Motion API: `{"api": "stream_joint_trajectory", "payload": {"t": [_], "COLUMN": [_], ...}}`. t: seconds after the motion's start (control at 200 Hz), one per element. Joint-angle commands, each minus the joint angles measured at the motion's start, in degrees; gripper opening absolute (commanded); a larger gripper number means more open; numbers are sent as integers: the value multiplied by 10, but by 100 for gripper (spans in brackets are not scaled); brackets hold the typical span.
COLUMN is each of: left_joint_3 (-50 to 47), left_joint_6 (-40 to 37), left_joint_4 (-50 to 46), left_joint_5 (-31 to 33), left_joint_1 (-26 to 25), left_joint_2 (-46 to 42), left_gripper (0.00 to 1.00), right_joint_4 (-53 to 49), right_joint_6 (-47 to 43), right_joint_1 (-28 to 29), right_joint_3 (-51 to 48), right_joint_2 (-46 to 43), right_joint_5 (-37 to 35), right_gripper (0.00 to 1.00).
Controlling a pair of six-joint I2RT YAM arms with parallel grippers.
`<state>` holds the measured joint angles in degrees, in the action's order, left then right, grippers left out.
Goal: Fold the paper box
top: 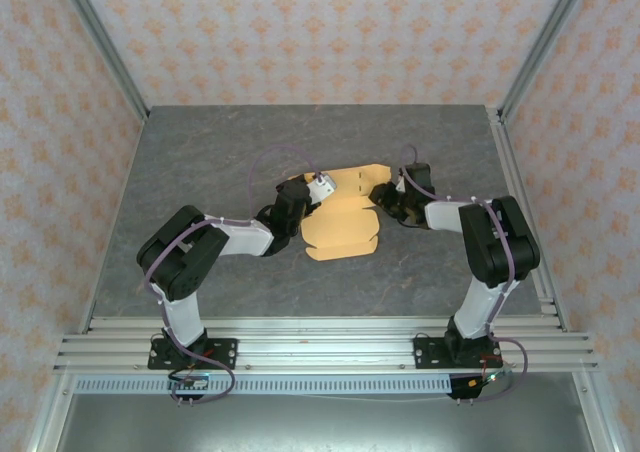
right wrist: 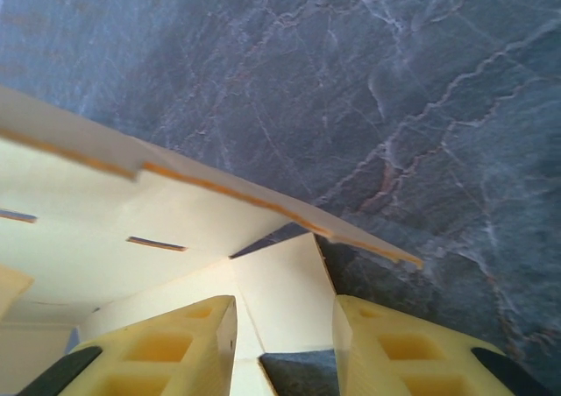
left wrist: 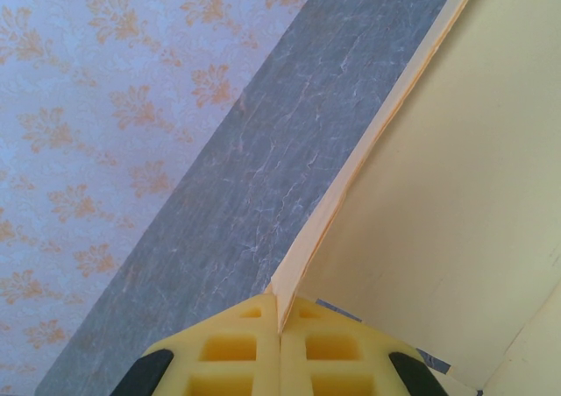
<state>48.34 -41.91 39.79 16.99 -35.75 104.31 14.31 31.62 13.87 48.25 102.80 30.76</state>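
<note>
Tan kraft card: the paper box lies partly folded at mid-table on the grey marbled tabletop, between my two arms. My left gripper is pressed closed on the edge of a raised panel, its yellow pads meeting on the card. My right gripper stands partly parted; a roughly four-sided flap lies between its fingers, neither visibly clamping it. Step in hand, as I judge it: raising the side walls. The next move calls for a firm pinch on that flap, then an inward fold against my left hold. The far tabs and most creases are hidden behind my wrists or cut off.
</note>
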Motion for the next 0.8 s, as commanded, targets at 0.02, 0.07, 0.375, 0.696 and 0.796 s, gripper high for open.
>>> {"api": "stream_joint_trajectory", "payload": {"t": [0.02, 0.07, 0.375, 0.696, 0.796], "left_joint_3": [10, 10, 15, 14, 15], "left_joint_6": [9, 9, 12, 13, 14], "left_joint_4": [20, 21, 20, 20, 21], "left_joint_5": [10, 10, 9, 9, 10], "left_joint_1": [-1, -1, -1, -2, -1], "left_joint_2": [-1, -1, 2, 4, 5], "left_gripper": [0, 0, 0, 0, 0], "right_joint_4": [-35, -42, 0, 31, 32], "right_joint_6": [-30, -37, -27, -9, -10], "right_joint_1": [5, 5, 10, 22, 28], "right_joint_3": [4, 1, 14, 30, 29], "right_joint_2": [-26, -34, 5, 5, -7], "right_joint_5": [-50, -60, -20, 9, 7], "right_gripper": [36, 38, 37, 30, 29]}}
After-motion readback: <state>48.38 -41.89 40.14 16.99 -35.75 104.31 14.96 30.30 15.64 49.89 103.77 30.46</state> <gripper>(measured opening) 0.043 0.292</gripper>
